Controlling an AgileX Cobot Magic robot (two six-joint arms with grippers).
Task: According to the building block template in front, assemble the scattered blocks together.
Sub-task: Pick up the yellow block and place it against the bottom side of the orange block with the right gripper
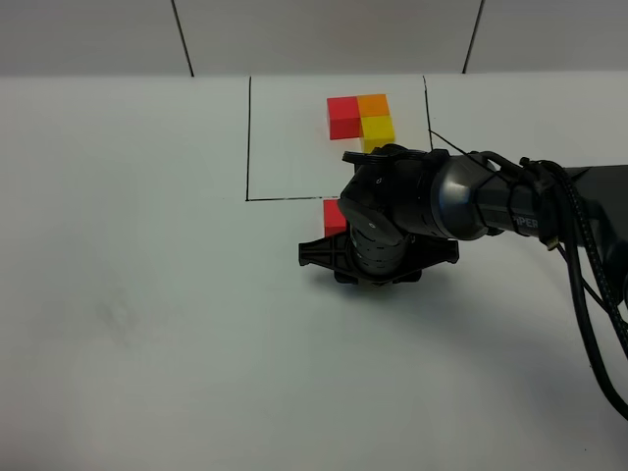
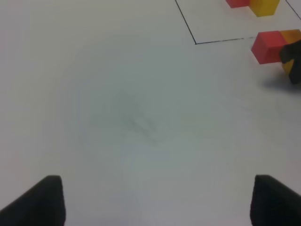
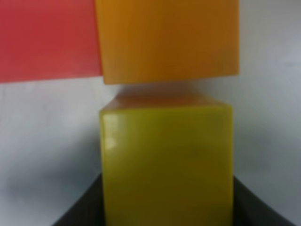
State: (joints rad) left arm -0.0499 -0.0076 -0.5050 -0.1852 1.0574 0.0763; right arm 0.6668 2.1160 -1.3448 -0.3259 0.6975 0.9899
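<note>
The building block template [image 1: 360, 119], an L of joined red, orange and yellow cubes, is seen inside the drawn black rectangle. At its 3 o'clock, the red block [image 1: 334, 216] touches the orange block [image 3: 167, 37]; the yellow block [image 3: 167, 165] adjoins the orange.

**Only a scrap of lettering, too cut off to read**

A few pale letters stand on the dark sleeve of the right arm [image 1: 510, 218] in the high view. They are partly hidden and too small to make out as a word. The blocks and the white surface [image 1: 147, 294] bear no writing.
</note>
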